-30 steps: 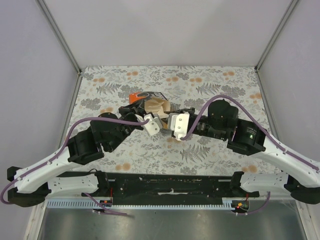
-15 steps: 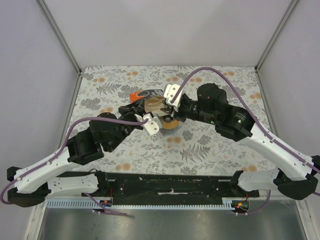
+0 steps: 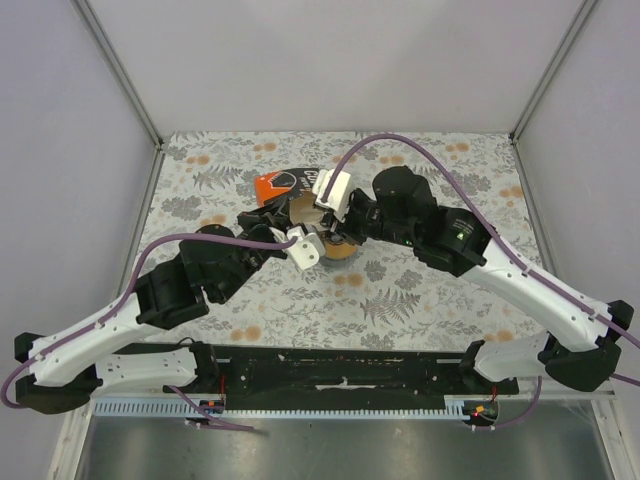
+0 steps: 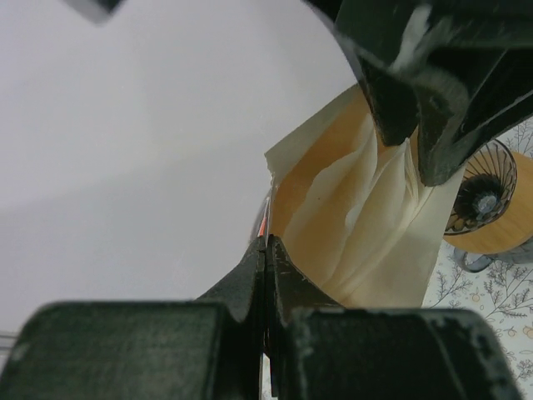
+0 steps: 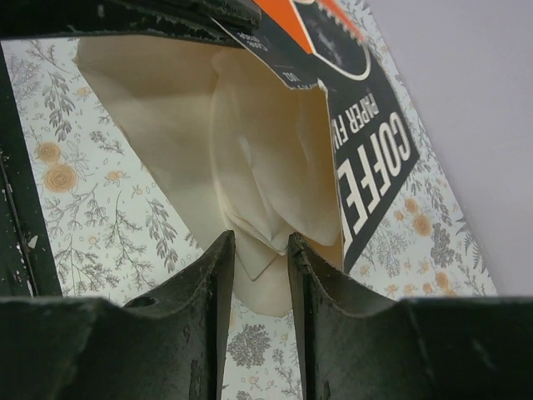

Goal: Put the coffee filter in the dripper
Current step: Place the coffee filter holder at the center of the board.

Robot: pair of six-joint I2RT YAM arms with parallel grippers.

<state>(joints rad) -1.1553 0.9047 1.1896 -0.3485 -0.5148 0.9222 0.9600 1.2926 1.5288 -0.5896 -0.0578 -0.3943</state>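
floral tablecloth (image 3: 420,300); coffee carton (image 5: 366,158) holds cream coffee filter (image 5: 266,167) papers.

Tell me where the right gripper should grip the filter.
Grip the filter at its loose folded edge sticking out of the carton, coming straight on from the open end. The right gripper already straddles that fold; the left gripper pinches the carton.

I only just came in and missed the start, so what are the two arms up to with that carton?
The left tool is shut on the edge of the orange, white and black carton marked COFFEE, holding it up. The right tool reaches into the carton's open end, its fingers either side of a fold of the thin cream-white paper coffee filter. The small dark wire cone dripper sits on a flat tan ring on the table, with no filter in it yet.
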